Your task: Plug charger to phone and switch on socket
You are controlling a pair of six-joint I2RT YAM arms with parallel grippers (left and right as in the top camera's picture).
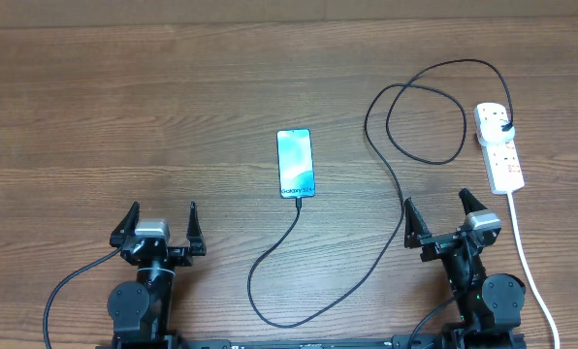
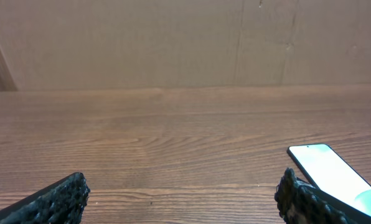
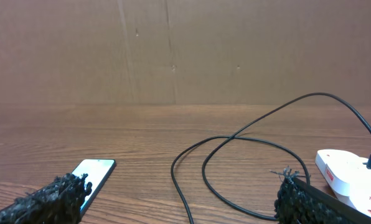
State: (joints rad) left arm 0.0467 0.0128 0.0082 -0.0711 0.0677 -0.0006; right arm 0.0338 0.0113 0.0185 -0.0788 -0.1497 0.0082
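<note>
The phone [image 1: 296, 163] lies flat mid-table, cyan screen up; it also shows in the left wrist view [image 2: 335, 174] and the right wrist view [image 3: 93, 175]. The black charger cable [image 1: 391, 165] runs from the phone's near end, loops across the table, and ends in a black plug [image 1: 503, 126] seated in the white power strip [image 1: 500, 147], which also shows in the right wrist view [image 3: 353, 174]. My left gripper [image 1: 160, 225] is open and empty near the front left. My right gripper [image 1: 442, 215] is open and empty at the front right, near the strip.
The strip's white cord [image 1: 524, 254] runs toward the front edge past my right arm. A cardboard wall [image 2: 173, 43] stands behind the wooden table.
</note>
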